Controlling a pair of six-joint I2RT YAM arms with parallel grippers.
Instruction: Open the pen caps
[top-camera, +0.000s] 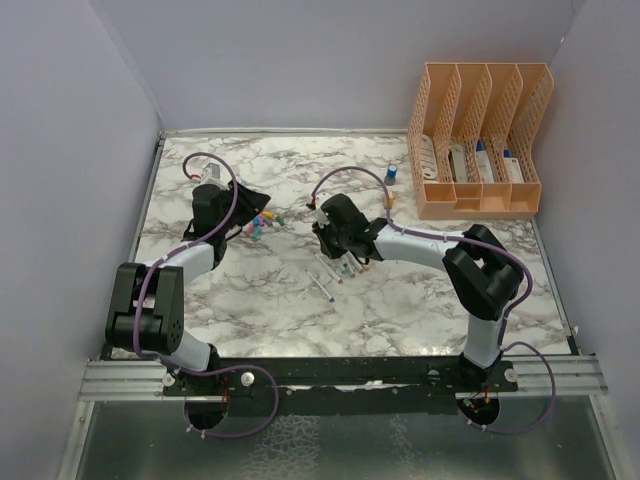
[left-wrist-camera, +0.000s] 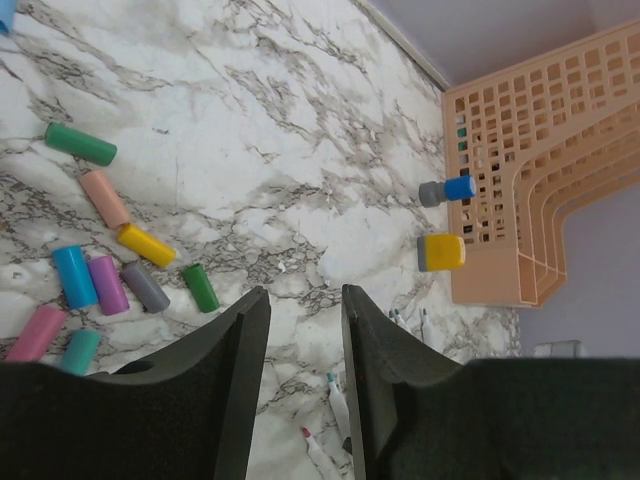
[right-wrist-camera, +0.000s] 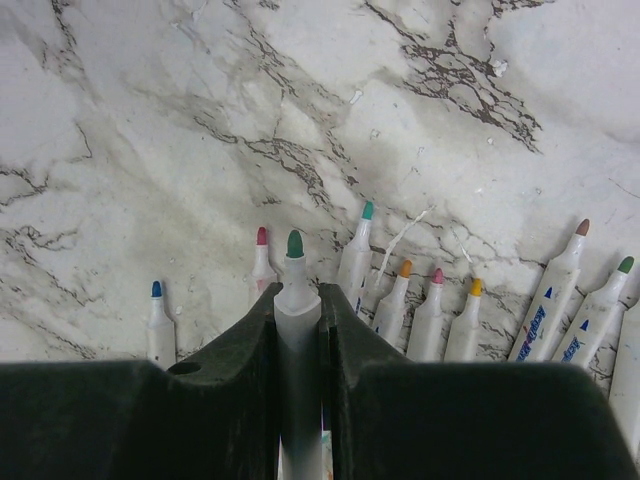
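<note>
Several loose pen caps in green, pink, yellow, blue, purple and grey lie on the marble, left of my left gripper; they also show in the top view. The left gripper is open and empty above bare marble. My right gripper is shut on a white marker pen with its green tip bare, held over a row of uncapped white pens lying side by side. In the top view the right gripper is over that row of pens.
An orange mesh file organiser stands at the back right. A yellow block and a blue-and-grey cylinder lie beside it. Purple walls enclose the marble table.
</note>
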